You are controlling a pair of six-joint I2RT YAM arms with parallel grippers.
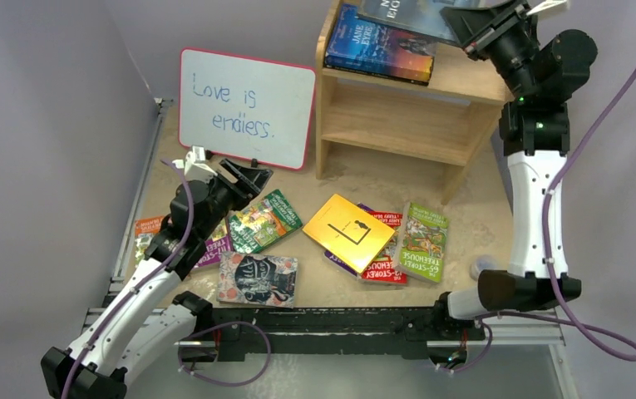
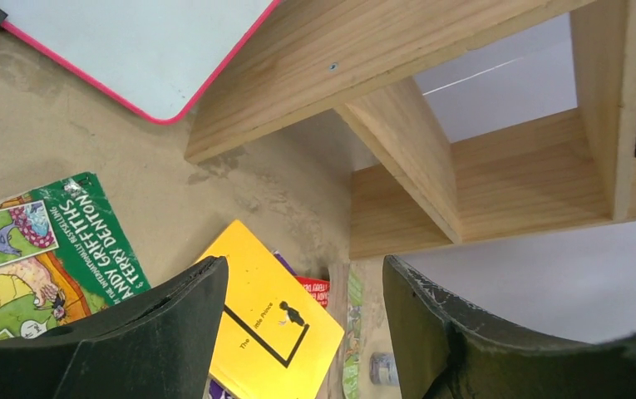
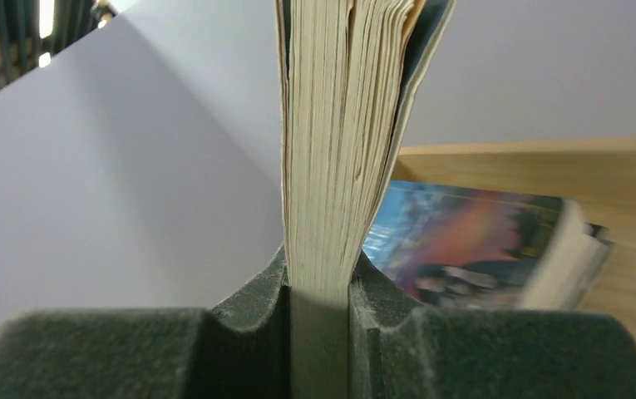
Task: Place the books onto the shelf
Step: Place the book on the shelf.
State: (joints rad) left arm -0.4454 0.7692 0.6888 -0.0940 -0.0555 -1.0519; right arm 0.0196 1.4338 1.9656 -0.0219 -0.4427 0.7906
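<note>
Right claw [image 3: 318,332] clamped on paperback [image 3: 339,125] by page edge, held over shelf [image 1: 397,125] top at surface's far right. Thin, floppy, light; pinch near spine is safer imo. Left claw [image 2: 302,332] wide open, empty, near whiteboard's lower right corner.

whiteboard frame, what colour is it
Pink, around the whiteboard; clearest in the top external view.

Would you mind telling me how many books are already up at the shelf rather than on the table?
3: the Jane Eyre book lies flat on another book on the shelf top, and a dark book is held over it in the right gripper. Others may be hidden.
</note>
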